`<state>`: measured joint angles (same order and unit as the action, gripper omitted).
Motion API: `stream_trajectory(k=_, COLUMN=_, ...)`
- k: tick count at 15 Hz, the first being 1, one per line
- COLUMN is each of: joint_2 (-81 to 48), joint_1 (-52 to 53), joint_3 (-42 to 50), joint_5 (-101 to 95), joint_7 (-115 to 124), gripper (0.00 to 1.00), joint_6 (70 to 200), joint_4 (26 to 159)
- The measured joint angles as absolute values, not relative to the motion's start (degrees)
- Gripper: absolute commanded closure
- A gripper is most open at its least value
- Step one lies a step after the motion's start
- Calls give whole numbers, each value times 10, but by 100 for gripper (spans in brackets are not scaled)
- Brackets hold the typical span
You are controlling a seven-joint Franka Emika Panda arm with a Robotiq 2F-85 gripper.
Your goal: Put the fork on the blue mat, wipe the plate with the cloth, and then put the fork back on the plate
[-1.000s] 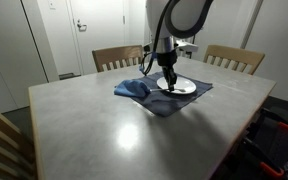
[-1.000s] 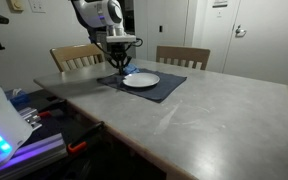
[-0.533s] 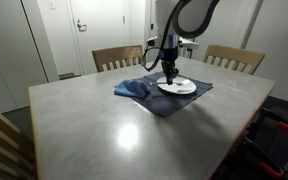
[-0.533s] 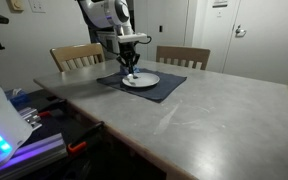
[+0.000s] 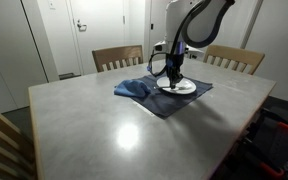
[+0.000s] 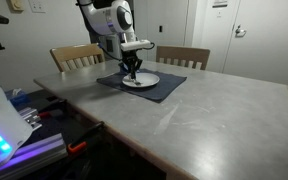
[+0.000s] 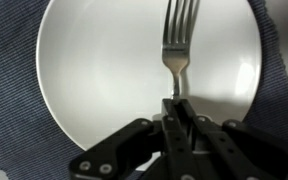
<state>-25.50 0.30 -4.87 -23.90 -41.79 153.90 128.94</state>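
Tool (image 7: pixel 176 106) grips fork (image 7: pixel 177 58) handle (over plate (image 7: pixel 94 70)).

fork (image 7: pixel 177 45) shiny metal; plate (image 7: pixel 94 70) smooth glossy white; mat (image 7: pixel 9 100) woven matt fabric

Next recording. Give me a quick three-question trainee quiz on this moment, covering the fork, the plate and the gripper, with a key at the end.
1. True or false: the fork lies on the blue mat, clear of the plate.
2. Pick one. The gripper is: A) open above the cloth; B) shut on the fork's handle; C) shut on the plate's rim.
3. Fill in: in the wrist view, the fork's tines point ____ from the gripper.

Key
1. False. The fork is over the plate, which sits on the blue mat.
2. B.
3. away.
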Motion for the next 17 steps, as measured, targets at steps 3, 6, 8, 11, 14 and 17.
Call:
stream_trajectory(k=3, joint_2=-255, joint_1=3, joint_3=-48, joint_5=-239, joint_7=-418, gripper=97, joint_6=1547, joint_4=1292)
stream_trajectory(k=6, joint_2=-254, joint_1=3, joint_3=-47, joint_5=-239, joint_7=-418, gripper=64, joint_6=1550, joint_4=1294)
stream_trajectory(k=8, joint_2=-254, joint_1=3, joint_3=-46, joint_5=-239, joint_7=-416, gripper=51, joint_6=1549, joint_4=1296)
stream_trajectory(k=11, joint_2=-250, joint_1=6, joint_3=-40, joint_5=-243, joint_7=-408, gripper=29, joint_6=1548, joint_4=1303)
stream_trajectory(k=14, joint_2=-222, joint_1=19, joint_3=-28, joint_5=-266, joint_7=-376, gripper=8, joint_6=1532, joint_4=1318)
stream_trajectory(k=17, joint_2=-174, joint_1=35, joint_3=-25, joint_5=-284, joint_7=-340, gripper=0, joint_6=1485, joint_4=1339)
